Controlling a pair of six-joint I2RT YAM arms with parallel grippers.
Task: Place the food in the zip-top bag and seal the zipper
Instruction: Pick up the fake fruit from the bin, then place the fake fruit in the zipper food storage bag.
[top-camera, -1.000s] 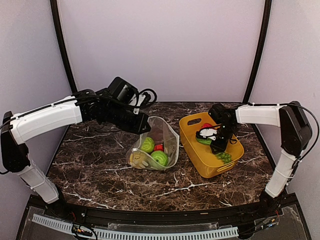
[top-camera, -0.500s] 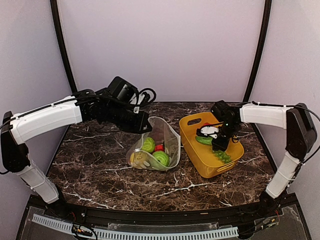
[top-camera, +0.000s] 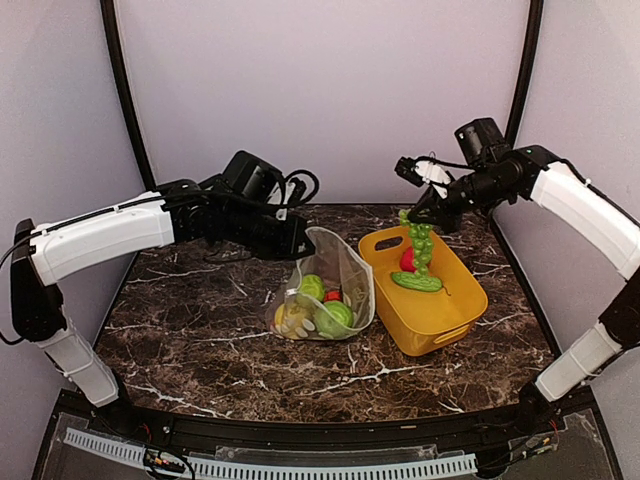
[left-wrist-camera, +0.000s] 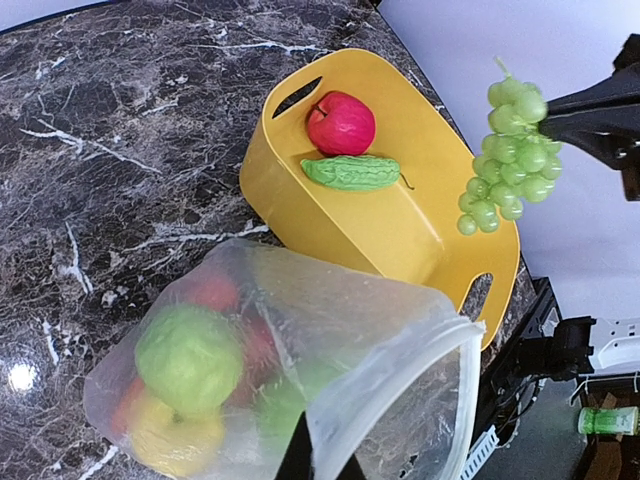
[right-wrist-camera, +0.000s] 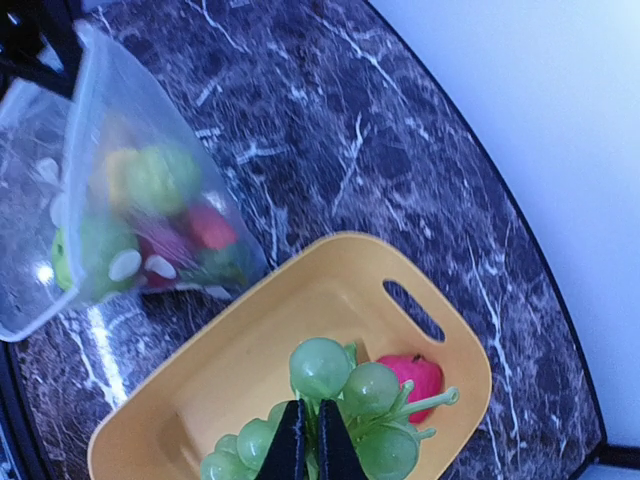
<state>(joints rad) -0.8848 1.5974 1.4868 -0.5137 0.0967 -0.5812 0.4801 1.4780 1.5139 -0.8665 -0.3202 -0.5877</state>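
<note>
At the left, the left hand (top-camera: 297, 240) is pinched on the raised rim of the zip-top bag (top-camera: 345, 270). It holds the mouth agape on the tabletop (top-camera: 200, 330), with a green apple (top-camera: 335, 317) and a lemon (top-camera: 290, 318) inside. Further right, the right hand (top-camera: 418, 212) is pressed together on the stem of the green grapes (top-camera: 421, 245), which dangle above the yellow basket (top-camera: 440, 325), where a cucumber (top-camera: 416, 282) and a red fruit (top-camera: 408, 260) lie. I'd carry the bunch leftward, clear of the rim, then lower it in before letting go.
</note>
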